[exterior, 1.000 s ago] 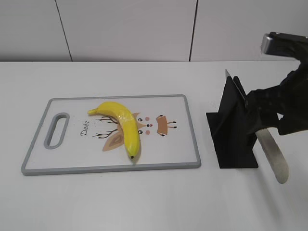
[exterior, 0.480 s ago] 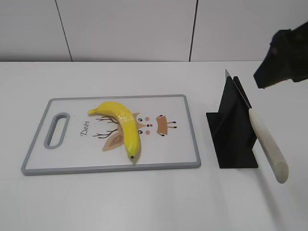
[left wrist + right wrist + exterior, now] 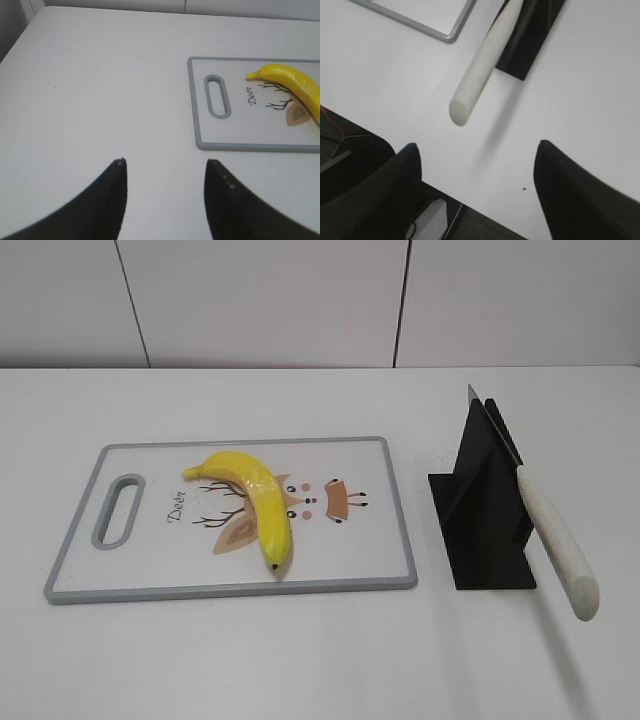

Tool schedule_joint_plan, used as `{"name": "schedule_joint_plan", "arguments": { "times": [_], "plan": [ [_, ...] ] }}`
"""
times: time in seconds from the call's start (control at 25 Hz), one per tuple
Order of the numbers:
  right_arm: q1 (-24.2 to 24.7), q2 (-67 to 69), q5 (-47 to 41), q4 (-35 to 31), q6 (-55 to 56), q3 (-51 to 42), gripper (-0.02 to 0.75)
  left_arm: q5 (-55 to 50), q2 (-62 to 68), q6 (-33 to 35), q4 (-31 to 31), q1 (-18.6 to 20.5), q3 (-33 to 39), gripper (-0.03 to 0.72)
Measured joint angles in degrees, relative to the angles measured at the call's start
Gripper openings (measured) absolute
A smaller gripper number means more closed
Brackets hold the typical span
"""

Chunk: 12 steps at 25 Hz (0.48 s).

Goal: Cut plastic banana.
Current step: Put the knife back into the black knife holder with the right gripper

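**Inspector A:** We start with the left gripper [image 3: 165,200]. In its wrist view the two dark fingers [image 3: 107,200] stand well apart with only bare white table [image 3: 100,100] between them. We record it as spread wide and holding nothing.

**Inspector B:** Agreed. The right gripper [image 3: 475,195] reads the same: its fingers [image 3: 572,195] are far apart and nothing is gripped. It hangs over the near table edge, with the free end of the knife handle [image 3: 482,65] above and ahead of it, not touching. (Neither gripper shows in the exterior view.)

**Inspector A:** Moving outward, we note the knife [image 3: 548,530] resting in a black stand [image 3: 485,515] on the right of the table. The blade sits in the stand's slot, and the pale handle slants down toward the camera, clear of the base.

**Inspector B:** To the stand's left, near but apart from it, lies the cutting board [image 3: 150,575], white with a grey rim, a slot handle at its left end and a printed deer figure.

**Inspector A:** The plastic banana [image 3: 255,498] lies on the board around its middle, over the print. It appears whole, with the stem end toward the far left and the dark tip toward the near edge. The left wrist view shows the banana's stem half [image 3: 290,82] at its right border.
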<state>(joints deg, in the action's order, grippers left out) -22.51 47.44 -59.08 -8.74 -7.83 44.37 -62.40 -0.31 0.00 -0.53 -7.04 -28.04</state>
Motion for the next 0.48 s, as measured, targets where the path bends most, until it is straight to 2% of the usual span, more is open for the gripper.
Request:
{"name": "schedule_joint_plan", "arguments": {
  "times": [0.2, 0.48],
  "plan": [
    [0.0, -14.3, 0.05, 3.55, -0.41, -7.78, 0.539, 0.0, 0.0, 0.0, 0.0, 0.0, 0.0, 0.465],
    [0.0, -31.6, -0.41, 3.92, -0.41, -14.86, 0.538, 0.0, 0.0, 0.0, 0.0, 0.0, 0.0, 0.465]
  ]
}}
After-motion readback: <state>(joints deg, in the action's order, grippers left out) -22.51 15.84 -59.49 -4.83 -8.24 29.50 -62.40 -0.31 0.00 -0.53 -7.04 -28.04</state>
